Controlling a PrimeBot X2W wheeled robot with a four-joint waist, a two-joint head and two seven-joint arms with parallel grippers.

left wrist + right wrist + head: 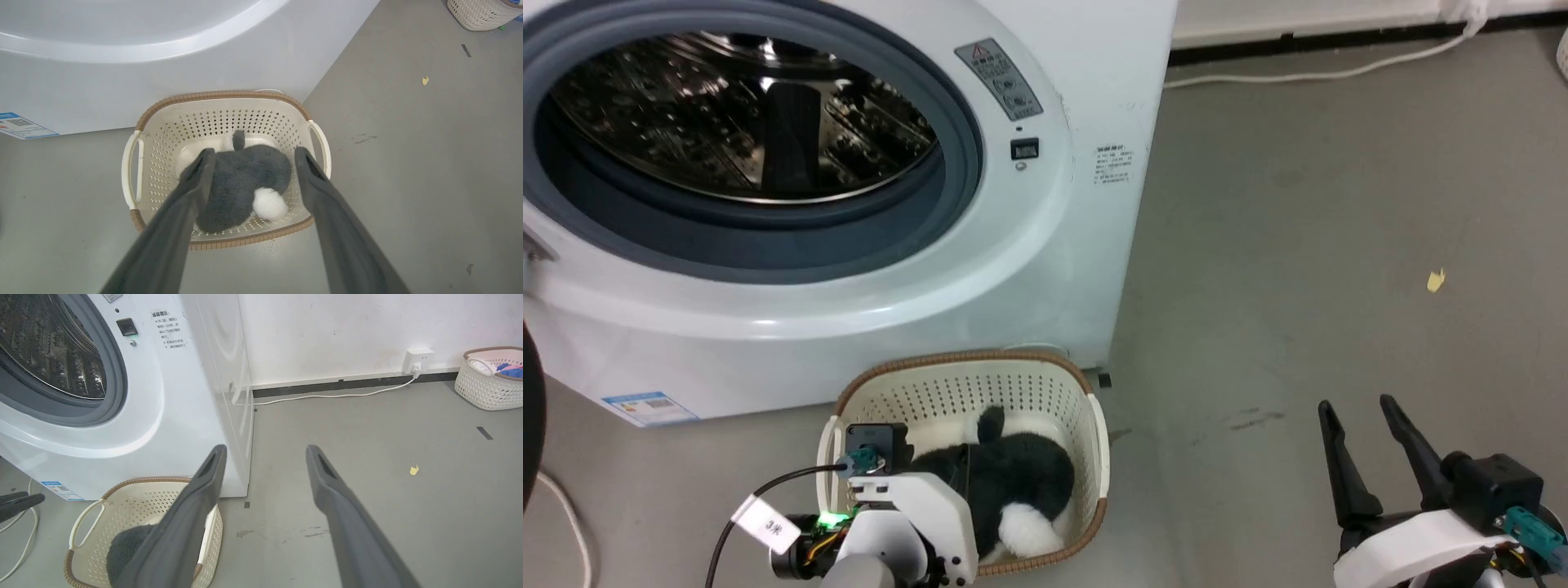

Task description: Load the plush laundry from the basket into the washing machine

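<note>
The washing machine (1054, 245) stands with its round opening uncovered, showing the steel drum (743, 114). On the floor in front of it is the basket (964, 384), cream with a brown rim. The plush laundry (245, 179), dark fur with a white tuft, lies inside. My left gripper (253, 153) hangs open over the basket, one finger on each side of the plush; I cannot tell whether they touch it. In the head view its white wrist (907, 506) covers the basket's near left corner. My right gripper (1356, 403) is open and empty over bare floor, right of the basket.
A second basket (488, 379) with coloured clothes stands by the far wall on the right. A white cable (335, 394) runs from the wall socket (419, 359) to the machine. A yellow scrap (1435, 280) lies on the grey floor. Another white cable (564, 506) lies at the left.
</note>
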